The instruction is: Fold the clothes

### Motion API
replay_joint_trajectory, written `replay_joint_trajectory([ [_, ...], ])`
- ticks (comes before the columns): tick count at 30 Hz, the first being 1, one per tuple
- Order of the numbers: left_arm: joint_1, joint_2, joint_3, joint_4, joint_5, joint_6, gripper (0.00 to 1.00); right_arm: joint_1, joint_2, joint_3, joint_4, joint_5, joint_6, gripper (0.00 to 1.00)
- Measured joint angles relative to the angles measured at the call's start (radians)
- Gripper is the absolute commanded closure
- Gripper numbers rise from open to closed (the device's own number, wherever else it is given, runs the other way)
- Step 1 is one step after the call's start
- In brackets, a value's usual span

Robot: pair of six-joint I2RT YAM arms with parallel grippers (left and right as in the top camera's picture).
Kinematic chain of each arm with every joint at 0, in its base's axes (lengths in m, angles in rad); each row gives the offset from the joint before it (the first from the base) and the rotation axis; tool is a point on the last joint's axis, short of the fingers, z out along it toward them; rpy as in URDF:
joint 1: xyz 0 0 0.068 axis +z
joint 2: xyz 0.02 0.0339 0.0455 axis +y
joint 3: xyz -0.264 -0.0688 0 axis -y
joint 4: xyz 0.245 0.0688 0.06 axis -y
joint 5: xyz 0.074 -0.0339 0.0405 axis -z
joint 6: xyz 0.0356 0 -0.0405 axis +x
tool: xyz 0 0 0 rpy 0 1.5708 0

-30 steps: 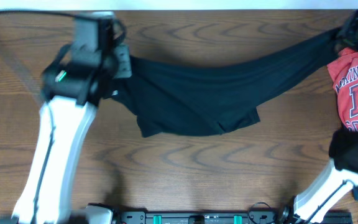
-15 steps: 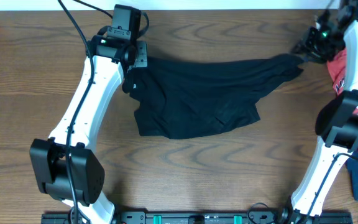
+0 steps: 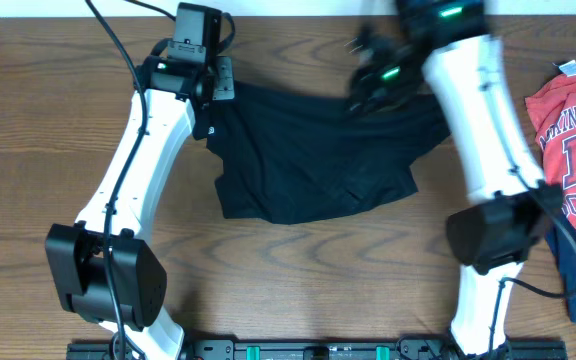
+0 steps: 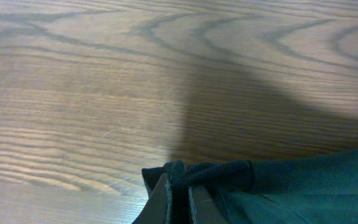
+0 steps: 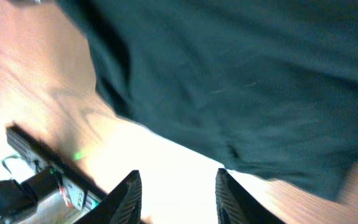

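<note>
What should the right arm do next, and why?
Probably lower the right gripper onto the black T-shirt and pinch its near-side top edge. It hangs open and empty above the fabric, while the left gripper clamps one edge and the shirt lies bunched.

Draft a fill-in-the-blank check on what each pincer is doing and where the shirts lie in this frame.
1. The left pincer is ___ on an edge of the black T-shirt.
2. The right pincer is ___, with nothing between its fingers.
3. The red T-shirt with white lettering lies on the ___ arm's side of the table.

Missing words: shut; open; right.
</note>
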Motion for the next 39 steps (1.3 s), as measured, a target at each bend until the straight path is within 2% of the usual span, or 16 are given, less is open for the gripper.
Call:
replay_joint_trajectory([
  [4,0.02,0.0,0.0,-0.024,-0.002,-0.003,0.94,0.079,0.01,-0.193,0.095,0.004,0.019,0.62],
  [9,0.024,0.0,0.0,-0.028,-0.002,-0.003,0.94,0.086,0.011,-0.384,0.161,0.014,0.032,0.61],
  [20,0.024,0.0,0.0,-0.034,-0.002,-0.003,0.94,0.085,0.011,-0.626,0.292,0.017,0.032,0.57],
  [32,0.024,0.0,0.0,-0.039,0.003,-0.003,0.94,0.014,0.011,-0.669,0.351,0.016,0.015,0.48],
  [39,0.024,0.0,0.0,-0.039,0.011,-0.003,0.94,-0.078,0.002,-0.669,0.371,0.015,0.006,0.48],
])
